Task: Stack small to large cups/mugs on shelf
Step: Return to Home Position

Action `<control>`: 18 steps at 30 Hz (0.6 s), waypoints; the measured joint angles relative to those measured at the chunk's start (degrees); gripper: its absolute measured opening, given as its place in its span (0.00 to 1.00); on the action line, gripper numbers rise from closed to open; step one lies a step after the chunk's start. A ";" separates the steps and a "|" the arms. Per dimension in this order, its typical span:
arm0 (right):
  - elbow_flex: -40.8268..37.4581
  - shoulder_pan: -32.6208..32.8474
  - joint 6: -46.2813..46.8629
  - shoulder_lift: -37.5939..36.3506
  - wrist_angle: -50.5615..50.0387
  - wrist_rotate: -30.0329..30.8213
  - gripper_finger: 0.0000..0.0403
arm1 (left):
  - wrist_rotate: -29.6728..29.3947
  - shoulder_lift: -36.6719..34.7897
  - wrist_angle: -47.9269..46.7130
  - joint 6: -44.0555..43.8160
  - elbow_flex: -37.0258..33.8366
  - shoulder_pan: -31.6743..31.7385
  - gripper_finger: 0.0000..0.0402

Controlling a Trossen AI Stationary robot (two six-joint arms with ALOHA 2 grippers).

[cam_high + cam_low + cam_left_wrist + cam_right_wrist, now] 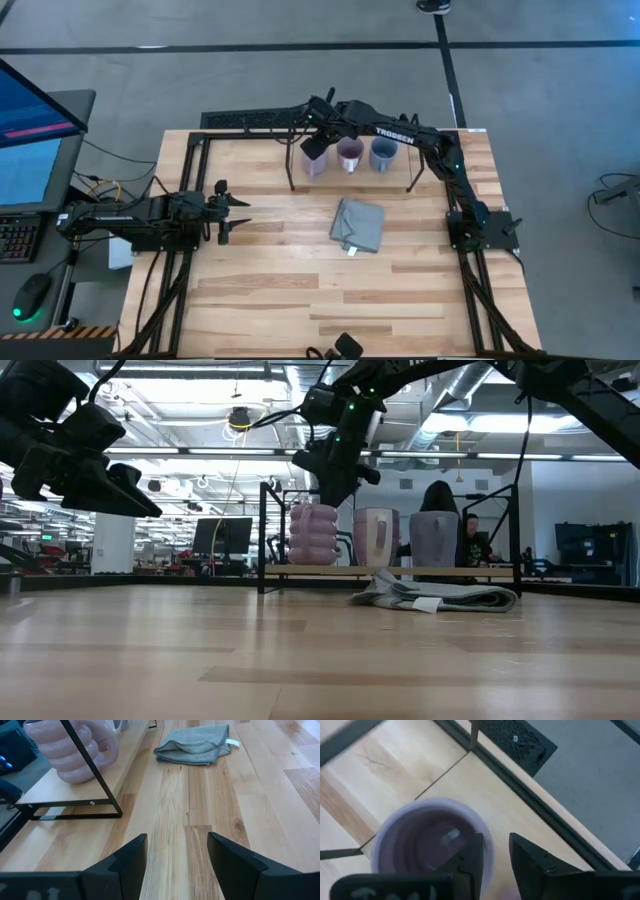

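Note:
Three mugs stand in a row on the shelf (420, 172) at the table's far side. The ribbed pale lavender mug (315, 164) is on the left, the purple mug (350, 154) in the middle and the blue-grey mug (384, 152) on the right. My right gripper (495, 842) hangs just above the lavender mug (420, 845), slightly open. One finger is over the mug's inside and the other beyond its rim. In the low view that mug (314, 535) stands upright on its base, level with the others. My left gripper (177, 845) waits open near the table's left edge.
A folded grey cloth (358, 225) lies on the table in front of the shelf, toward the right. The shelf's black legs (90, 765) stand on the tabletop. Bare wood runs from the cloth to the near edge. People sit in the room behind the table.

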 joint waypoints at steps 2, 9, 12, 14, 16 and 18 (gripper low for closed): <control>0.02 -0.02 -0.02 -0.39 0.03 0.06 0.28 | 0.00 0.00 0.00 0.00 0.00 0.00 0.50; 0.00 0.75 0.02 -3.41 -5.22 0.30 0.28 | -1.41 -0.02 -0.04 0.00 -0.02 0.00 0.50; 0.00 1.53 -1.13 -5.36 -5.98 3.01 0.28 | -2.84 -0.02 0.09 -0.02 -0.02 0.00 0.50; 0.00 1.99 -2.61 -6.83 -5.85 4.67 0.28 | -3.06 -0.01 0.39 -0.02 -0.06 0.00 0.50; 0.00 2.23 -4.07 -8.40 -5.58 5.63 0.28 | -3.08 -0.02 0.52 -0.04 -0.06 0.00 0.50; 0.00 2.25 -4.97 -10.01 -5.53 5.68 0.28 | -3.10 -0.01 0.52 -0.04 -0.06 0.00 0.50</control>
